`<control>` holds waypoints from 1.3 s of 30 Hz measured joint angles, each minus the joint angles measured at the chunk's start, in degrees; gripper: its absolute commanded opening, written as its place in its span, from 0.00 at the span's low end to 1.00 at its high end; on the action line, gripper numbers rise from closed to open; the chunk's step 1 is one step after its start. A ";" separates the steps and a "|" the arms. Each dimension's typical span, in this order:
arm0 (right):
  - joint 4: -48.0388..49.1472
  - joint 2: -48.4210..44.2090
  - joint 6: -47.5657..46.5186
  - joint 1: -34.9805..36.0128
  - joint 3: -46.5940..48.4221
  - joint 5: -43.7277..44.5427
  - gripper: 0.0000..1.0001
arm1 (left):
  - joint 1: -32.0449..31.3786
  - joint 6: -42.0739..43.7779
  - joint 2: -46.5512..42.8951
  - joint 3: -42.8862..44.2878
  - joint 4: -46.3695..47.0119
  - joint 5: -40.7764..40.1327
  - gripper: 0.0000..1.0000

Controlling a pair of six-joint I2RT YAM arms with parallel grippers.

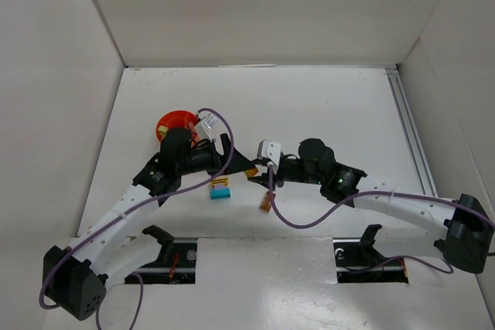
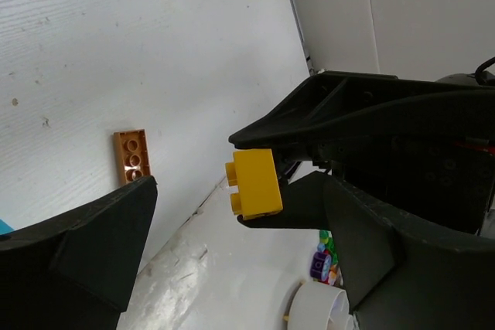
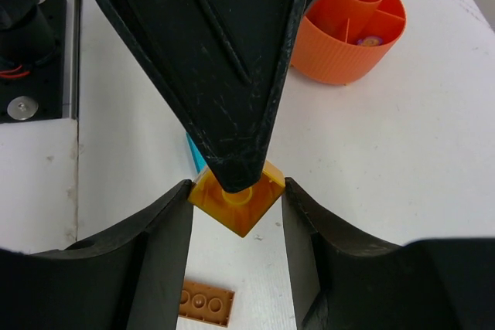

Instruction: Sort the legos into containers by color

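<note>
Clamping one orange brick (image 3: 236,202) mid-desk, right jaws face left jaws, apart, around that same brick; one bowl (image 3: 348,36) nearby.

This is a robotics lab test cell. A bare white tabletop (image 1: 325,106) is boxed in on three sides by plain white panel walls (image 1: 255,5). Two white-and-black jointed robot arms (image 1: 124,214) are bolted to a white mounting plate (image 1: 263,284) at the near edge, trailing loose purple cables (image 1: 309,225). A silver metal rail (image 1: 406,121) runs along one side.
</note>
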 measured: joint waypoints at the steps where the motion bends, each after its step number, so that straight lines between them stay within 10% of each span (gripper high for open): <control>1: 0.22 0.00 0.00 0.00 0.00 -0.02 0.30 | 0.00 -0.44 0.00 -0.15 0.20 0.00 0.83; 14: 2.82 2.23 -0.04 0.66 0.92 0.87 0.30 | -1.25 -5.01 -0.07 -0.44 0.98 -0.50 0.69; 25: 5.79 3.93 0.66 0.70 1.75 3.32 0.33 | -2.54 -5.73 0.04 -0.81 1.14 -3.52 0.22; 39: 6.38 5.14 1.75 0.70 2.19 3.02 0.54 | -2.93 -5.40 -1.55 -0.74 -0.48 -8.31 0.00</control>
